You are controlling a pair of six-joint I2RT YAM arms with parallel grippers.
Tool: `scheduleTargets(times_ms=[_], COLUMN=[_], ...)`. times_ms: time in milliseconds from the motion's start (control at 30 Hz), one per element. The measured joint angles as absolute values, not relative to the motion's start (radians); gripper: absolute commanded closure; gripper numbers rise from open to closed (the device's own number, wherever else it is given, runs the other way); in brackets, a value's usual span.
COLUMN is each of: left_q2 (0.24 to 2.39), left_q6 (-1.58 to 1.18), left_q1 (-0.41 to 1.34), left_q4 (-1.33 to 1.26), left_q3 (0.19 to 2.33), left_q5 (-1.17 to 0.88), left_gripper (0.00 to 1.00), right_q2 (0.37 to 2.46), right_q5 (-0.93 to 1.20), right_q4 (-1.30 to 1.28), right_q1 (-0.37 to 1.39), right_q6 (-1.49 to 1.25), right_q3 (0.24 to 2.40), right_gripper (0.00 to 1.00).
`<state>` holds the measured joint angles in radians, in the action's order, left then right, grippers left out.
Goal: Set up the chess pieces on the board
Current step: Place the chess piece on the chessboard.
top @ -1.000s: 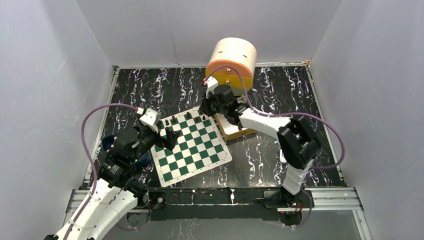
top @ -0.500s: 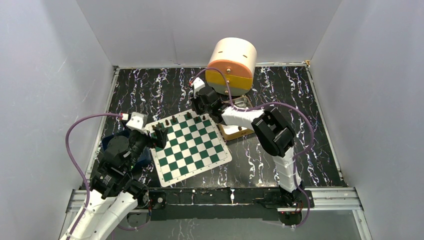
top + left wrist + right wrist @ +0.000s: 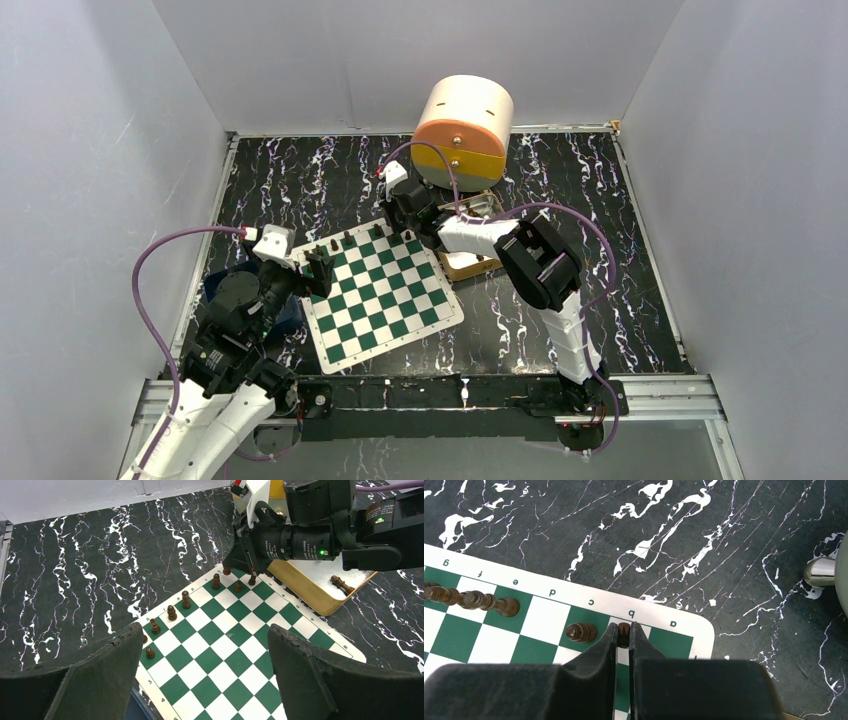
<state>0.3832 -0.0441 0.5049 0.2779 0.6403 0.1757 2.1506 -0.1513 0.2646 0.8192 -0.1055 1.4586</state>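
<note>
Your right gripper [image 3: 623,631] is pinched fully shut on one dark chess piece [image 3: 624,627], holding it over the b-file square of the back row, at the 12 o'clock corner of the board [image 3: 400,300] as the overhead camera sees it. The piece looks low over the mat, but you cannot tell from these views whether its base is touching. To finish this placement well, come straight down until the base sits flat and centred in that square, then part the fingers only a little: the neighbouring piece [image 3: 580,632] on the c-file stands just beside your left finger, at about 9 o'clock from the held one, and a wide release could topple it. Lift vertically before you swing away. Your left gripper [image 3: 205,640] hangs spread wide and empty over the board's 9 o'clock side, so keep it clear of the chess pieces [image 3: 171,613] lined up along the far row. One more chessman lies on its side in the tan tray [image 3: 300,587], at 2 o'clock from the board. The only legible writing is on the mat's white border: file letters a to g, upside down in the right wrist view, and rank numerals 4 and 8 in the left wrist view. No brand shows.
</note>
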Motion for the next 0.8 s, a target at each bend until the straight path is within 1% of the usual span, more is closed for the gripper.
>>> scheduleTargets(times_ms=[300, 567, 800], left_q2=[0.383, 0.387, 0.389], left_q6=[-0.044, -0.041, -0.04], left_q1=[0.505, 0.505, 0.505], left_q4=[0.278, 0.278, 0.279], left_q3=[0.64, 0.64, 0.64], left_q5=[0.176, 0.176, 0.176], left_gripper=[0.09, 0.09, 0.09], right_q2=[2.16, 2.167, 2.167], right_q5=[-0.155, -0.155, -0.154], right_q4=[0.265, 0.264, 0.255], right_q1=[0.822, 0.826, 0.826], right_q6=[-0.105, -0.103, -0.101], right_q3=[1.459, 1.459, 1.459], right_gripper=[0.82, 0.73, 0.73])
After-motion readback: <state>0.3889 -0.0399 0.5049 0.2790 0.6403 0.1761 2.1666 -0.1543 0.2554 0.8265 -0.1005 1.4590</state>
